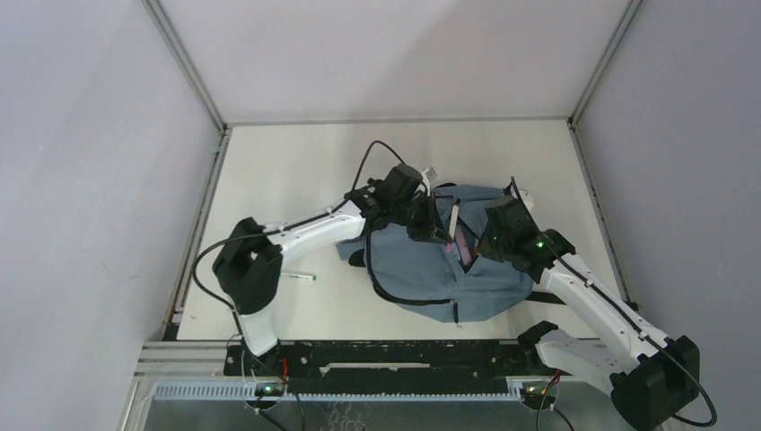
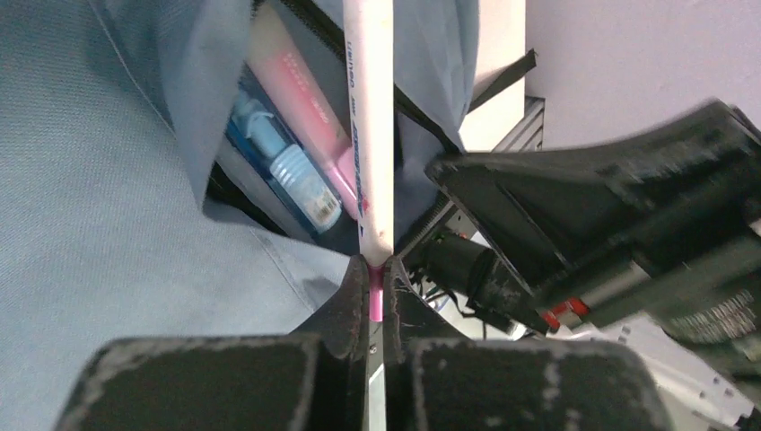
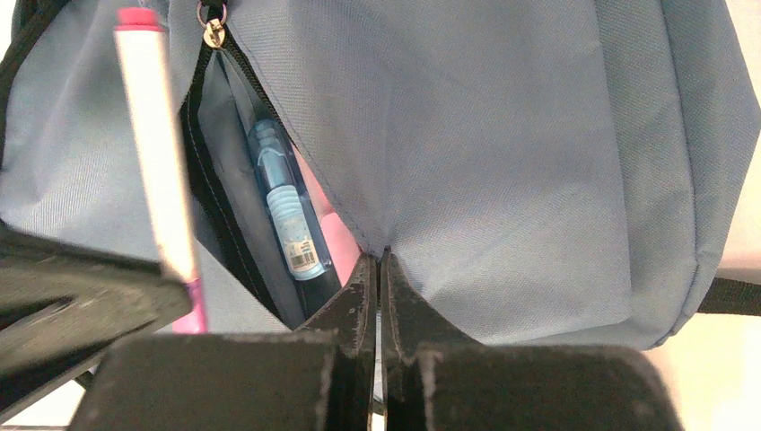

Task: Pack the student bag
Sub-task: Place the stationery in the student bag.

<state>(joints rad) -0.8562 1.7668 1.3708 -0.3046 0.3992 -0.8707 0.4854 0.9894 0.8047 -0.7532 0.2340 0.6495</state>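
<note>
Between the fingers of my left tool sits a white marker. The jaws are clamped on its pink end, and the barrel runs straight out from the fingertips toward the open pocket. My right tool is pressed together on a fold of blue fabric at the pocket's edge, pinching the student bag and holding the mouth apart.

From the right wrist I see the marker standing just left of the opening, its pink cap near the top of the view. It is beside the black zip line, and I can't tell whether it touches the fabric. A metal zip pull hangs at the upper end of the zip. Inside the pocket lie a blue pen with a barcode label and a pink item right alongside it.

From above, the bag lies flat on the bench, a little right of centre, with both arms reaching in over its far half and the two tools close together. A thin pale stick lies on the bench left of the bag, near the left arm's elbow.
</note>
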